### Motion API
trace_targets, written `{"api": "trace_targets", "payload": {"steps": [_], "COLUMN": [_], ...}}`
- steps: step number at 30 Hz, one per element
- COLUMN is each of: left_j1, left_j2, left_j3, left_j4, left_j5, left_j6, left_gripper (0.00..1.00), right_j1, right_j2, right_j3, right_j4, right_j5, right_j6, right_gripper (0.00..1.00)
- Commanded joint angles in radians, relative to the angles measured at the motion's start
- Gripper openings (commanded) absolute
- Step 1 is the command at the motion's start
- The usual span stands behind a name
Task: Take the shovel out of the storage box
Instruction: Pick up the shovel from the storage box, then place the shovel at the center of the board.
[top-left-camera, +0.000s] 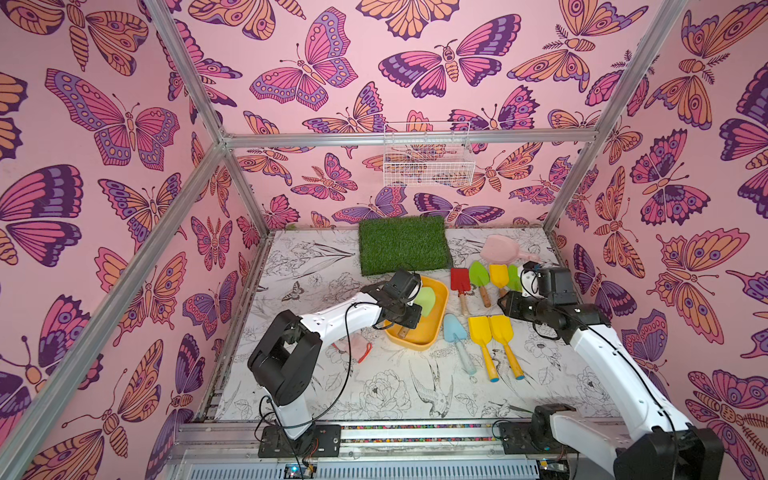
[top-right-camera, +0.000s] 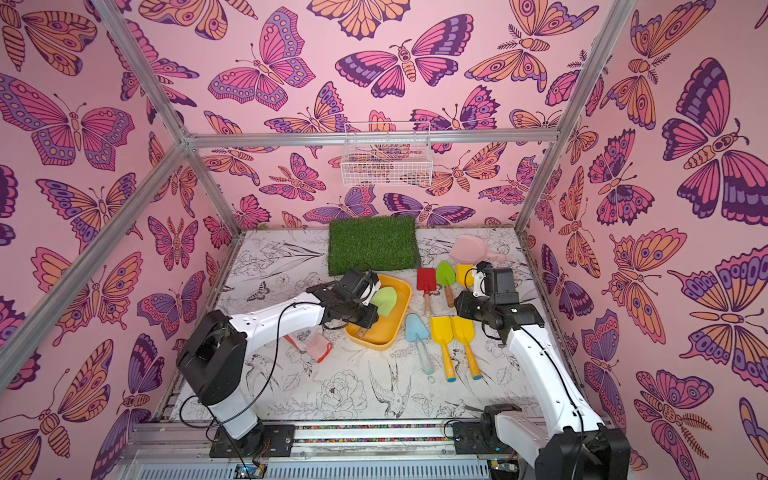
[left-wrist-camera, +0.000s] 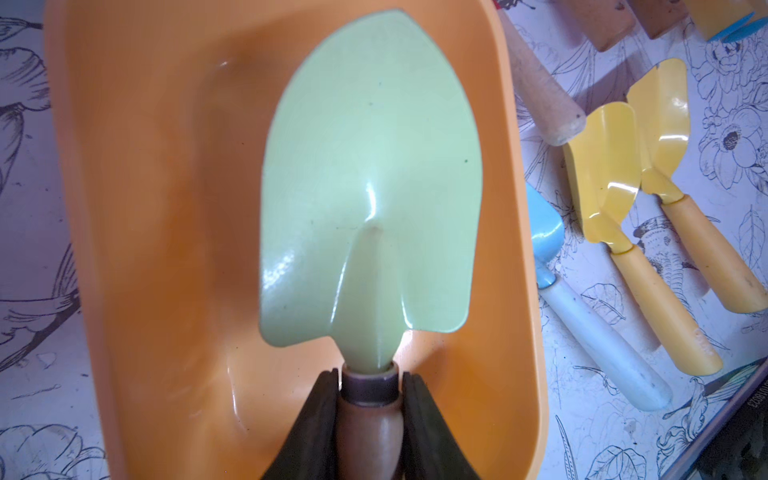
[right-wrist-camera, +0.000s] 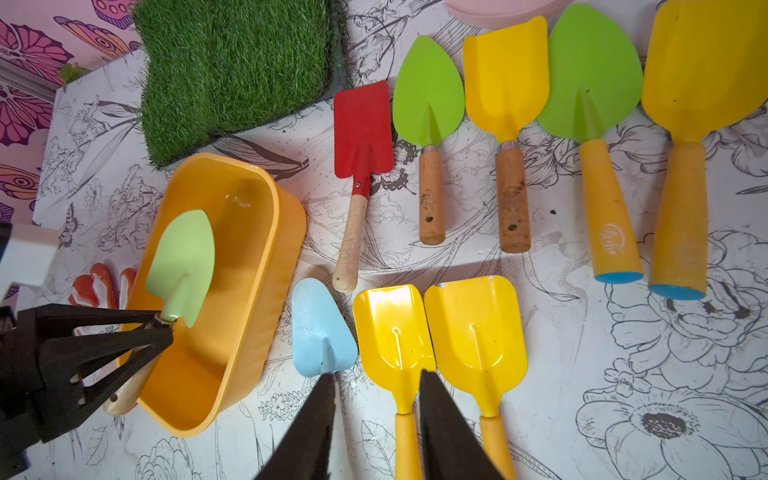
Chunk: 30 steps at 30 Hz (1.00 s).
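I am clamping my left gripper (left-wrist-camera: 368, 374) on the handle of the pale green shovel (left-wrist-camera: 370, 166), blade inside the yellow storage box (left-wrist-camera: 145, 208), with a lift clear of its rim likely next, my right gripper (right-wrist-camera: 376, 382) hanging open, empty.

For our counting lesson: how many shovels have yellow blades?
4 yellow shovels: a pair beside the blue shovel, one between the green shovels, one just beyond them. Others may be hidden.
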Motion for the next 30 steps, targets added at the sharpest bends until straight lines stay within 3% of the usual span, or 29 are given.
{"api": "trace_targets", "payload": {"steps": [1,7,13,19,30], "left_j1": [0.009,0.007,-0.002,-0.035,-0.083], "left_j2": [-0.068,-0.172,-0.197,-0.171,-0.083], "left_j3": [-0.027,-0.118,-0.164,-0.173,-0.11], "left_j4": [0.044,0.232,0.376,0.468,0.519], "left_j5": [0.012,0.179,0.261,0.279,0.304], "left_j6": [0.015,0.027,0.013,0.004,-0.014], "left_gripper": [0.0,0.0,0.0,0.0,0.0], "right_j1": [0.008,0.008,0.01,0.016,0.024], "right_j2": [-0.023,-0.058,-0.102,-0.141,-0.193], "right_j3": [-0.009,-0.009,-0.024,-0.056,-0.132], "right_j4": [-0.015,-0.023,-0.001,0.095,0.258], "right_j5": [-0.022,-0.051,-0.121,-0.256,-0.356], "right_j6": [0.028,0.053,0.098,0.196,0.328], "right_gripper": [0.4,0.45,0.48,0.45,0.43]}}
